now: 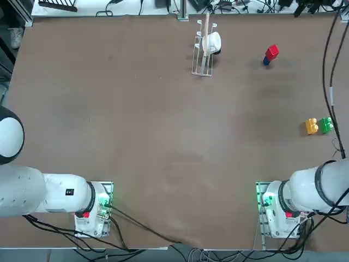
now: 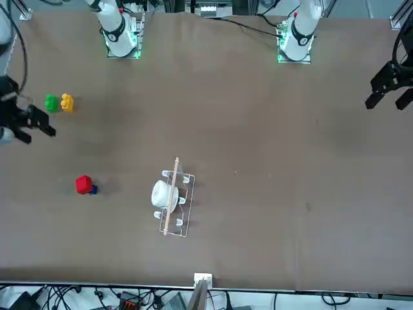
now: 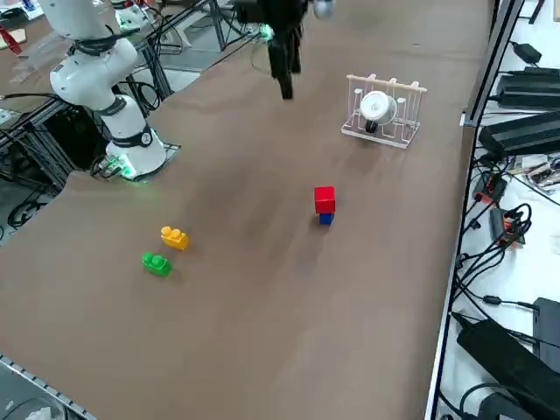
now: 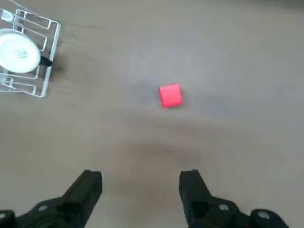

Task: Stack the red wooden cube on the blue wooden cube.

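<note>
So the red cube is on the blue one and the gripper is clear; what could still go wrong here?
1. The red cube is larger than the blue cube under it and looks slightly offset, so a table bump might tip it.
2. The right gripper hangs open high above the stack, and a low sweep on the way back could knock it.
3. The yellow block and green block lie near the arm's base side.

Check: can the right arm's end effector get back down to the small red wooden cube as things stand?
Probably yes. The right end effector hangs open above the table, and the red wooden cube sits atop the blue wooden cube with bare table all around; the white wire rack stands well apart.
</note>
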### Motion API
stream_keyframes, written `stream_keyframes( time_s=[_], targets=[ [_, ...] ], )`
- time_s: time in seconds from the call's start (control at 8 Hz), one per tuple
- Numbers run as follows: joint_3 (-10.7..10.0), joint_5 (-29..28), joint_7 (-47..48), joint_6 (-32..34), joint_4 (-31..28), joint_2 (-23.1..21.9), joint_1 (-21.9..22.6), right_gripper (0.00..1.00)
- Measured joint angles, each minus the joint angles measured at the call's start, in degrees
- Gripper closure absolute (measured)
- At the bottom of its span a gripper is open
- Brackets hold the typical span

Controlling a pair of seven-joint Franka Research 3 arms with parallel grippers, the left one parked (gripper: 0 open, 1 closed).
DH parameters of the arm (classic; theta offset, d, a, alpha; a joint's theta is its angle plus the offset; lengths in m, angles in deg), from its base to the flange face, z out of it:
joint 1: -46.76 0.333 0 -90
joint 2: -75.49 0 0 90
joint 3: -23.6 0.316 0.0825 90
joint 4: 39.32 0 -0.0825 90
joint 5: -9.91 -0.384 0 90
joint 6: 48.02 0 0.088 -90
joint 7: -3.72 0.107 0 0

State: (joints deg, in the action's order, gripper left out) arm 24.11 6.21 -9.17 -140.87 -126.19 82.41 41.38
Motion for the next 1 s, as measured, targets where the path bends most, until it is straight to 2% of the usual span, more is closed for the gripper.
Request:
stream_keyframes(
  time_s=[0.25,0.38,0.62,1.0],
  targets=[
    [0.3,0.01,6.11,7.62,4.89,-0.09,0.36,0.0],
    [0.3,0.24,7.93,8.95,6.06,-0.19,0.53,0.01],
    [0.31,1.93,12.64,9.41,6.64,-0.8,0.94,0.01],
    [1.72,3.19,19.37,9.49,6.42,-0.97,1.35,0.0]
  ],
)
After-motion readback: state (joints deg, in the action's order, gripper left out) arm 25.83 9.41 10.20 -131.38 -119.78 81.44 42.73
